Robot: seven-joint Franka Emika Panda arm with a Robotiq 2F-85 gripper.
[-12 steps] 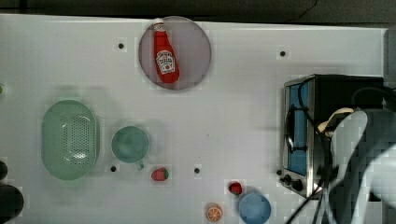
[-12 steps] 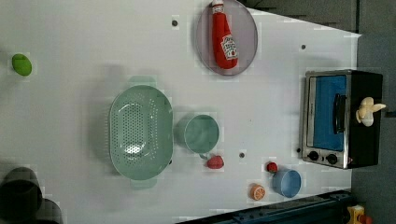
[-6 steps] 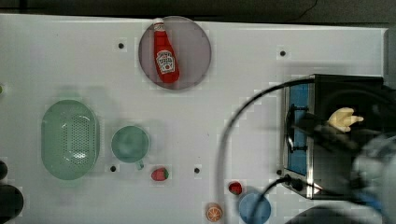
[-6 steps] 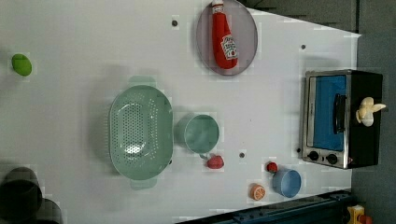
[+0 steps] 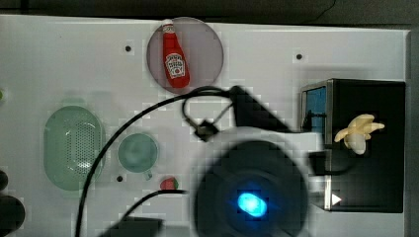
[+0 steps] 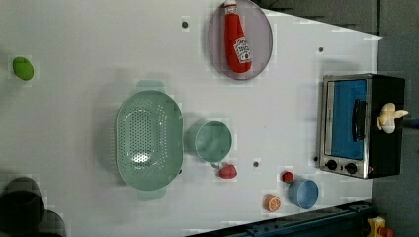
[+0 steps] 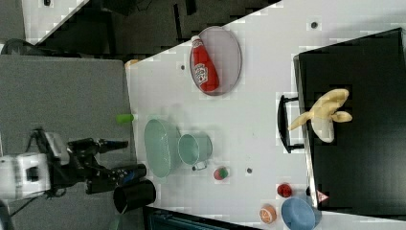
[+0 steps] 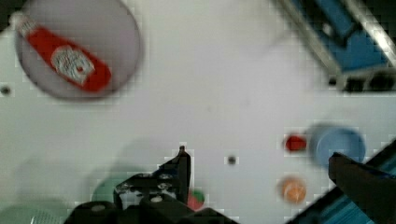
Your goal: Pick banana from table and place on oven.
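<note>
The pale yellow banana (image 5: pixel 358 133) lies on the black top of the oven (image 5: pixel 380 182), seen also in the left view as banana (image 6: pixel 389 117) on oven (image 6: pixel 346 123) and in the right view as banana (image 7: pixel 323 117) on oven (image 7: pixel 364 167). My gripper (image 8: pixel 257 156) is open, its fingers (image 8: pixel 183 165) wide apart with nothing between them, high above the white table (image 8: pixel 224 93). In the top view my arm (image 5: pixel 252 192) is a dark blurred mass left of the oven, away from the banana.
A ketchup bottle (image 5: pixel 174 59) lies on a grey plate (image 5: pixel 202 44). A green colander (image 5: pixel 71 148), green cup (image 5: pixel 137 152) and strawberry (image 5: pixel 169 183) sit at the top view's left. A blue bowl (image 6: pixel 304 193), an orange slice (image 6: pixel 272 203) and a small red piece (image 6: pixel 287 176) lie near the oven's knobs.
My arm has drawn back from over the oven toward the top view's lower middle and looms larger. The banana stays put on the oven top, now uncovered.
</note>
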